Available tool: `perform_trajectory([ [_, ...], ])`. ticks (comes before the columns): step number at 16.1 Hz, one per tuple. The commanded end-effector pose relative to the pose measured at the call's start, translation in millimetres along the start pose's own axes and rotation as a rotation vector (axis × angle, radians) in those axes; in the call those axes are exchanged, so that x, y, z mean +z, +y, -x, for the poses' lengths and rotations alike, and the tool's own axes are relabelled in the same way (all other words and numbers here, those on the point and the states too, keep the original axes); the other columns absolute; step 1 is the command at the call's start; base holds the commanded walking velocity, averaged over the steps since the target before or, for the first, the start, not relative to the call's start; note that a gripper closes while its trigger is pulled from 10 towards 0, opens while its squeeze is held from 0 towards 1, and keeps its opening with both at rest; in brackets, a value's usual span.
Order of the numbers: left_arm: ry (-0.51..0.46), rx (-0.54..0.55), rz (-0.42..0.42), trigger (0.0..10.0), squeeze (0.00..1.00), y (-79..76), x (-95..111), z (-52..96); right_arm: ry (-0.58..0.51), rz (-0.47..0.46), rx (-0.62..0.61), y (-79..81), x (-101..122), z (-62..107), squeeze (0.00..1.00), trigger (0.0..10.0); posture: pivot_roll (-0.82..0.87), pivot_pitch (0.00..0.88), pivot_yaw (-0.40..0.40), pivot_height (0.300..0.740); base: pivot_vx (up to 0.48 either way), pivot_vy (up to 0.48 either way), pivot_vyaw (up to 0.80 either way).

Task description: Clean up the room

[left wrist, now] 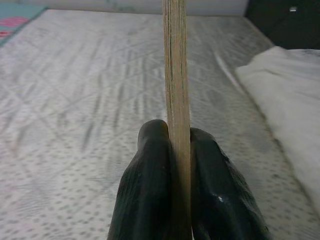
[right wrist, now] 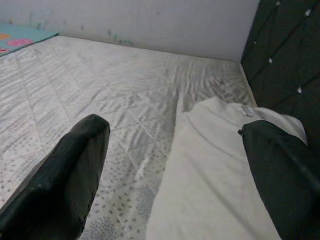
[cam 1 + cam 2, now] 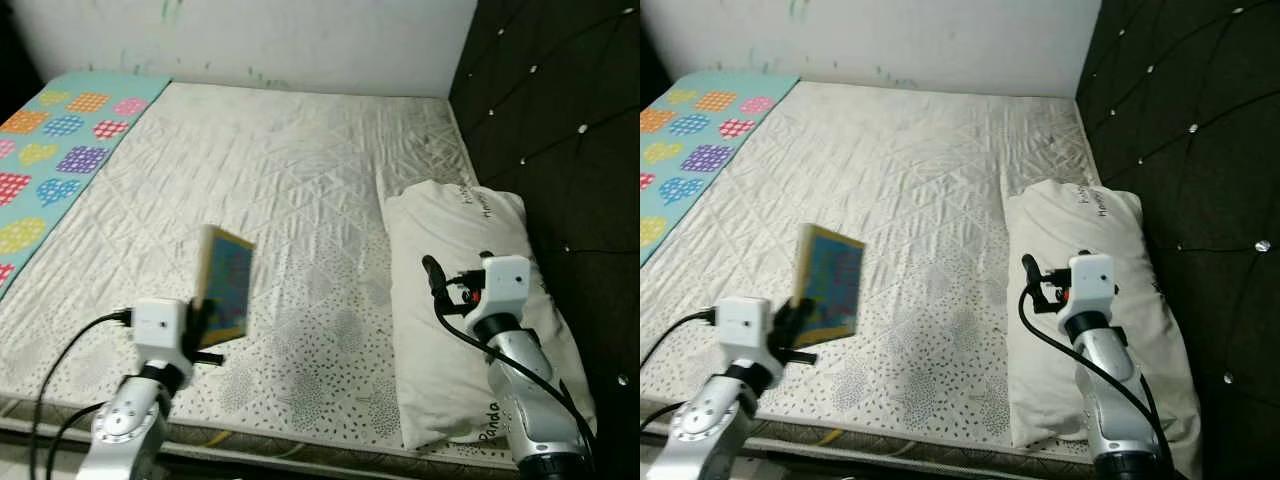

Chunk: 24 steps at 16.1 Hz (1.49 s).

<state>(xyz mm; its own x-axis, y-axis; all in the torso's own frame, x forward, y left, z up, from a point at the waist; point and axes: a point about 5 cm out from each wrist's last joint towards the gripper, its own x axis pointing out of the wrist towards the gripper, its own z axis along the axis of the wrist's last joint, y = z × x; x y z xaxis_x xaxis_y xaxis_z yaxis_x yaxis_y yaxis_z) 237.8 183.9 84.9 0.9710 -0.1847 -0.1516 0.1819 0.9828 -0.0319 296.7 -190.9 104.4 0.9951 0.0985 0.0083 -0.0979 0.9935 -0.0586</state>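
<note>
Left gripper (image 3: 205,325) clamps an upright book (image 3: 225,287) above the bed (image 3: 300,180); carrying step, needing a drop-off spot; right gripper (image 2: 175,165) gapes, empty, over the pillow (image 3: 450,300).

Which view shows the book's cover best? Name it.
The left eye view: the book stands upright in the left gripper with its colourful cover facing the camera. The right eye view shows much the same. The left wrist view shows its edge clamped between the jaws.

Pillow (image 3: 455,290), near corner by mattress front edge: dark print, reads "Panda" (image 3: 497,420). Second print near pillow's far edge, too small to read. Book (image 3: 224,287) cover: colourful, no legible text.
</note>
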Motion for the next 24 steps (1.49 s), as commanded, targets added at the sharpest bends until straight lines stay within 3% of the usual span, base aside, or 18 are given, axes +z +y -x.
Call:
perform_trajectory([
  [1,-0.061,-0.043,0.001,10.0,0.0,-10.9,15,-3.8,-0.01,0.004,0.012,2.0,3,-3.1,0.0,10.0,-0.13,0.112,-0.018,0.74,0.0,0.0,0.0],
  [3,-0.091,-0.026,0.05,10.0,0.0,-20.7,18,-3.5,0.0,-0.001,0.021,5.4,1,-1.1,0.0,10.0,-0.13,0.114,-0.025,0.74,0.0,0.0,0.0],
  [6,-0.054,-0.005,0.345,10.0,0.0,-20.7,9,0.4,0.005,-0.003,0.03,7.7,-1,0.2,0.0,10.0,-0.13,0.111,-0.029,0.74,0.0,0.0,0.0],
  [9,-0.019,0.094,0.447,10.0,0.0,-9.3,2,5.1,0.008,0.004,0.024,4.9,-2,-0.6,0.0,10.0,-0.13,0.111,-0.022,0.74,0.0,0.0,0.0],
  [13,0.067,-0.01,0.404,10.0,0.0,-12.7,-4,11.3,0.03,0.01,-0.025,-2.9,-7,3.2,0.0,10.0,-0.12,0.104,-0.019,0.74,0.0,0.0,0.0],
  [17,0.064,-0.049,0.404,10.0,0.0,-19.0,1,3.1,0.051,-0.001,-0.035,-1.8,-12,8.1,0.0,10.0,-0.13,0.093,-0.011,0.74,0.0,0.0,-0.74],
  [24,0.05,-0.042,0.355,10.0,0.0,-19.4,3,3.8,0.041,0.002,-0.039,-3.3,-10,5.4,0.0,10.0,-0.12,0.095,-0.009,0.74,0.0,0.0,-0.64],
])
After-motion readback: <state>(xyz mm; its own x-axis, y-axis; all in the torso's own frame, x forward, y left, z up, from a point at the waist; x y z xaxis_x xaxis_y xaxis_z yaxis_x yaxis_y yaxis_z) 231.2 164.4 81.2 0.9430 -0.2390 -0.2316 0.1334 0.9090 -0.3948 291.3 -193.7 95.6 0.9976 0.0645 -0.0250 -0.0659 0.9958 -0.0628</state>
